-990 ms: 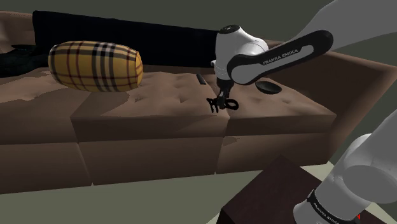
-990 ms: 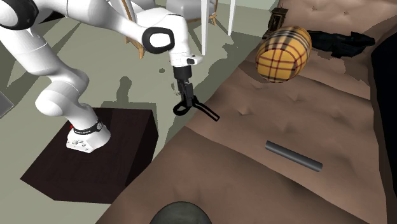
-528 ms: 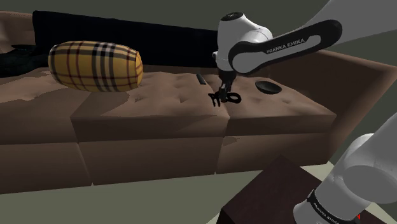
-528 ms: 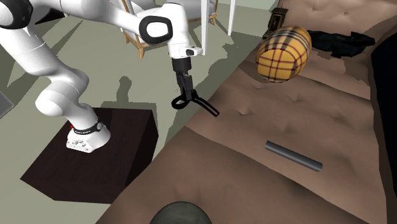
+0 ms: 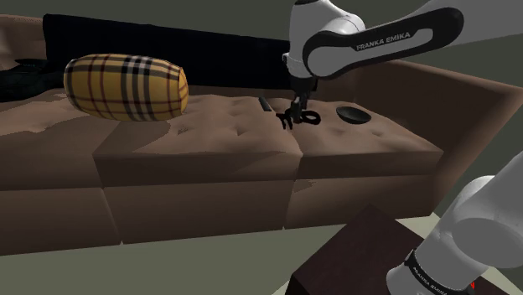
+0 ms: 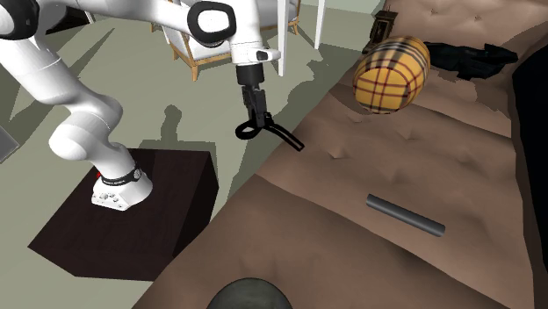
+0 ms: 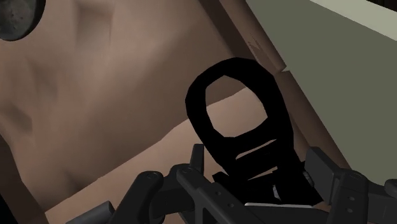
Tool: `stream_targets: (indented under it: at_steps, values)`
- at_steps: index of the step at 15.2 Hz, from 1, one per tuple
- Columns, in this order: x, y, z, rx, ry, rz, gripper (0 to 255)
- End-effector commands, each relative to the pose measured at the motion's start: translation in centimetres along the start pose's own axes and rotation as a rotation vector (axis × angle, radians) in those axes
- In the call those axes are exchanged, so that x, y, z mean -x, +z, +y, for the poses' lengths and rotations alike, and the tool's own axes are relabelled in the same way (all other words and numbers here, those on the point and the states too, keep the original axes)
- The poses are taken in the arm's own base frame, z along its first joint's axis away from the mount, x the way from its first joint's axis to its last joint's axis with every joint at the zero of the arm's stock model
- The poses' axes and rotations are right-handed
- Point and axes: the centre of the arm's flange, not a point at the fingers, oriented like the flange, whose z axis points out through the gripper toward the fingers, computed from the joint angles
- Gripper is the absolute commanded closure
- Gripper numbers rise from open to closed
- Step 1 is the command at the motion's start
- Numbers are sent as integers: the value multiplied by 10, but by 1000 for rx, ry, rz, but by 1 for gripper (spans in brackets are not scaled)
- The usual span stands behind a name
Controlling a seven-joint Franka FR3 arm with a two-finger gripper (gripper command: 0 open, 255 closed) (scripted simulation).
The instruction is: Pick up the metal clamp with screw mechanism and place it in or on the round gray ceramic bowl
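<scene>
A black clamp (image 5: 305, 118) with a ring-shaped end hangs in the air just above the brown tufted sofa seat (image 5: 209, 134). My gripper (image 5: 294, 112) is shut on it from above. In the second exterior view the clamp (image 6: 274, 133) dangles below the gripper (image 6: 255, 116), over the sofa's front edge. Seen from the wrist, the clamp's ring (image 7: 284, 127) juts out past the gripper (image 7: 254, 184). The round dark grey bowl (image 5: 354, 114) sits on the seat a short way to the shoulder view's right of the clamp. The bowl (image 6: 250, 295) also shows at the second exterior view's lower edge, and its rim (image 7: 19, 16) in the wrist view.
A yellow plaid bolster cushion (image 5: 126, 86) lies on the sofa at the shoulder view's left. A dark grey rod (image 6: 405, 215) rests on the seat between cushion and bowl. The dark stand (image 6: 123, 211) is on the floor in front of the sofa, with wooden chair legs (image 6: 189, 61) beyond it.
The arm has risen and carried the clamp up off the seat, a little toward the shoulder view's right, closer to the bowl. The grip on it is unchanged.
</scene>
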Motion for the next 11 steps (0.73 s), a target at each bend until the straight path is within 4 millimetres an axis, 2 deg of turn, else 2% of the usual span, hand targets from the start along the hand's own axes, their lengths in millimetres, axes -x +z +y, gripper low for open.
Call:
stream_targets:
  at_steps: [1, 5, 11]
  values:
    - [1, -9, 3, 0, 0, 0, 255]
    - [2, -28, 10, 0, 0, 0, 255]
    - [37, -6, 77, 0, 0, 0, 255]
